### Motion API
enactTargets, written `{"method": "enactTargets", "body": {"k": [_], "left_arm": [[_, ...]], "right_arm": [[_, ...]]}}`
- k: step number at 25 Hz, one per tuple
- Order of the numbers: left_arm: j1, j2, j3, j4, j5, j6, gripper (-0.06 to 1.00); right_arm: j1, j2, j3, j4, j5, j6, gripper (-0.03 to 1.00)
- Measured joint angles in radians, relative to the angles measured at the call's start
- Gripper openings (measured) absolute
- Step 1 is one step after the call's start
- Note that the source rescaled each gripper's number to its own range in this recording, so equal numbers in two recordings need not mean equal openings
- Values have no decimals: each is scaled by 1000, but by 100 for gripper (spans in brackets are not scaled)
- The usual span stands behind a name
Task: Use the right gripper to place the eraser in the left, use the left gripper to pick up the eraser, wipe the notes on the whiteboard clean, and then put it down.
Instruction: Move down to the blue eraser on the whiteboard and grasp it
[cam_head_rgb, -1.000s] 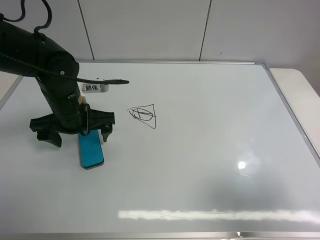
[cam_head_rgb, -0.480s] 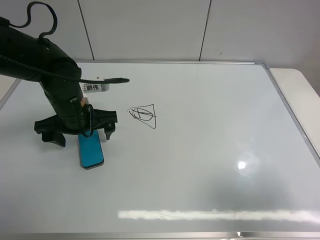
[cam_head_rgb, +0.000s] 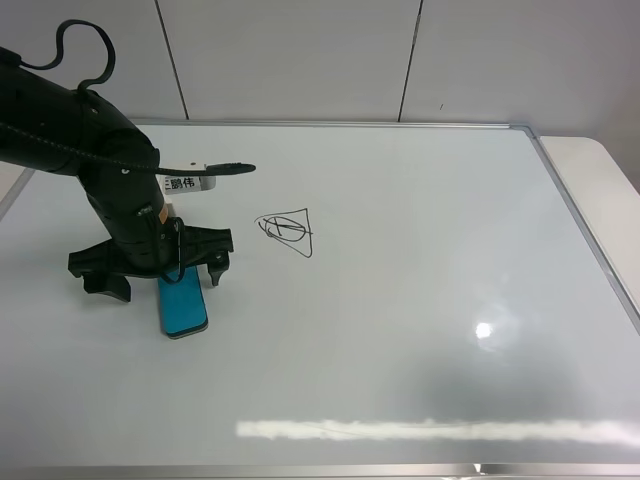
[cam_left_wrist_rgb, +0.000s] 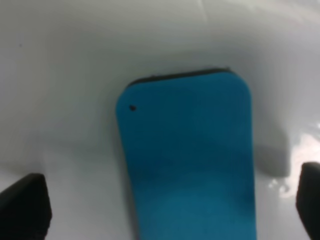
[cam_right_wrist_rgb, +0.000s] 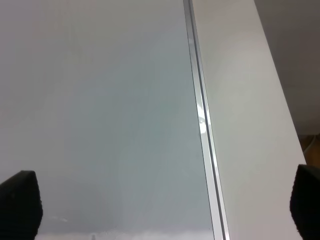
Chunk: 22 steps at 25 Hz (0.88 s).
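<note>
A blue eraser (cam_head_rgb: 184, 311) with a dark rim lies flat on the whiteboard (cam_head_rgb: 420, 300), left of the middle. My left gripper (cam_head_rgb: 160, 278) is open and hovers over the eraser's far end, one finger on each side and apart from it. In the left wrist view the eraser (cam_left_wrist_rgb: 187, 155) fills the centre between the spread fingertips of the left gripper (cam_left_wrist_rgb: 167, 200). The notes (cam_head_rgb: 287, 231), a black scribbled triangle, are to the right of the gripper. My right gripper (cam_right_wrist_rgb: 163, 202) is open and empty above the board's right edge, out of the exterior view.
A black cable (cam_head_rgb: 222, 167) and a white label with characters (cam_head_rgb: 188, 182) are on the left arm. The board's metal frame (cam_right_wrist_rgb: 199, 115) runs along its right side, with the beige table (cam_head_rgb: 600, 190) beyond it.
The left arm has shifted slightly over the eraser, with its fingers still spread. The eraser has not moved.
</note>
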Motion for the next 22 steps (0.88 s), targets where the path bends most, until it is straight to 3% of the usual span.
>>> {"method": "enactTargets", "body": {"k": [22], "left_arm": [[0, -17, 42, 0, -49, -14, 100]], "right_arm": [[0, 0, 0, 0, 0, 0, 100]]}}
